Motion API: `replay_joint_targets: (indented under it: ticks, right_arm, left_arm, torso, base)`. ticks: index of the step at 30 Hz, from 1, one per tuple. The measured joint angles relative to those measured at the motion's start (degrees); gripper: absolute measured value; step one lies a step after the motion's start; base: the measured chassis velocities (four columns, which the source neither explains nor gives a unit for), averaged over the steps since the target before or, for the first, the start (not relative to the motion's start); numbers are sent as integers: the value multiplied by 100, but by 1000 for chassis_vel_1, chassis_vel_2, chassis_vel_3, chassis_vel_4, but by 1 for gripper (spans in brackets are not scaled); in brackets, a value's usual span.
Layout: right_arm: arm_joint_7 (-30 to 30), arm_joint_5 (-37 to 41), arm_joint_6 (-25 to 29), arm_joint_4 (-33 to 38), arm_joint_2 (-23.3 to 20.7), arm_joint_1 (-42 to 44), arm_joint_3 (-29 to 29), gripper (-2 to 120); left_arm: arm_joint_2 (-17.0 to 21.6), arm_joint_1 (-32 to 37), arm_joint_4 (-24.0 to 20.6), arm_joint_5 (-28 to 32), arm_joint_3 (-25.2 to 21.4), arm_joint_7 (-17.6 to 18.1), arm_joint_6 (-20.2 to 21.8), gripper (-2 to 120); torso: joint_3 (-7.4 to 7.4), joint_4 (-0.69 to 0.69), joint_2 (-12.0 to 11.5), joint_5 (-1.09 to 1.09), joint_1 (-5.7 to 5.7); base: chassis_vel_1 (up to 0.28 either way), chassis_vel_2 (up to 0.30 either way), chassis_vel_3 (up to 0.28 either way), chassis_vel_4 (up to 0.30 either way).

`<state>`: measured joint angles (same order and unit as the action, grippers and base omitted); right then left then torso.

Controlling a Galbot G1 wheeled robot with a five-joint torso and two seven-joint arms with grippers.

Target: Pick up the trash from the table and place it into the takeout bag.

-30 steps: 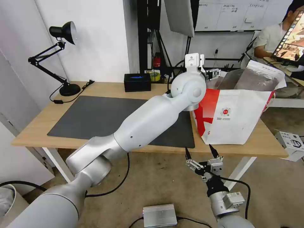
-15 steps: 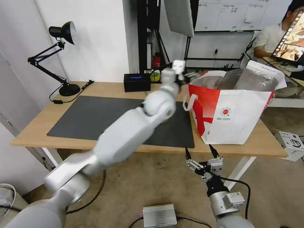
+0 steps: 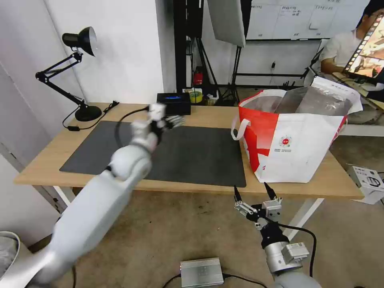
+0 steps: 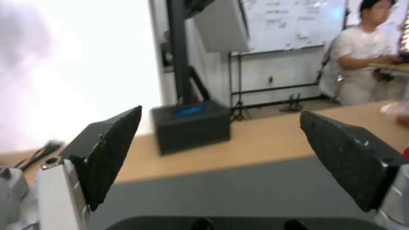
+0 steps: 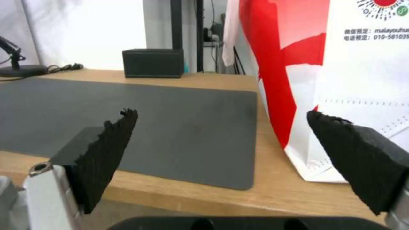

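While left claw (image 3: pixel 173 120) gapes empty over mat (image 3: pixel 192 156), takeout bag (image 3: pixel 296 148) stands well right.

Smooth silver-grey arm shells, black cables, and black wedge-shaped foam fingertips (image 5: pixel 108 156) on metal end effectors.

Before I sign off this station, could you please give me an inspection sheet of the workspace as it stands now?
Surface: table with dark grey mat, bare.
Job's things: takeout bag upright at the table's right end, mouth open; trash: nothing seen.
Clutter: black box, desk lamp.
Grippers: left gripper open above the mat; right gripper open, just in front of the table's front edge.
Cables: lamp cord on the table.
Surroundings: metal box on the floor.
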<state>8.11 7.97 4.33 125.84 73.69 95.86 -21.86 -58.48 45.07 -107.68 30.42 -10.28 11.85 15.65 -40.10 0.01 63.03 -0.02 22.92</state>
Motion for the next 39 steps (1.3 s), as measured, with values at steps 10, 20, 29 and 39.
replay_joint_targets:
  ticks: [10, 20, 29, 39]
  right_arm:
    - [0, 0, 0, 0, 0, 1, 0, 99]
    - [0, 0, 0, 0, -1, 0, 1, 99]
    - [0, 0, 0, 0, 0, 0, 0, 99]
    - [0, 0, 0, 0, 0, 0, 0, 99]
  left_arm:
    - [-354, 1769, -888, -714, -1280, -285, -191, 100]
    - [-1103, 3488, -1857, -1401, -2142, -618, -574, 100]
    - [-1730, 4066, -1929, -2083, -2152, -889, -1069, 100]
    - [-2113, 4322, -1722, -2589, -2165, -1039, -1570, 100]
  torso:
    - [0, -2, 0, 2, 0]
    - [0, 0, 0, 3, -1]
    - [0, -2, 0, 2, -1]
    - [-1, -2, 0, 2, 0]
  base:
    - [0, 0, 0, 0]
    - [0, 0, 0, 0]
    - [0, 0, 0, 0]
    - [0, 0, 0, 0]
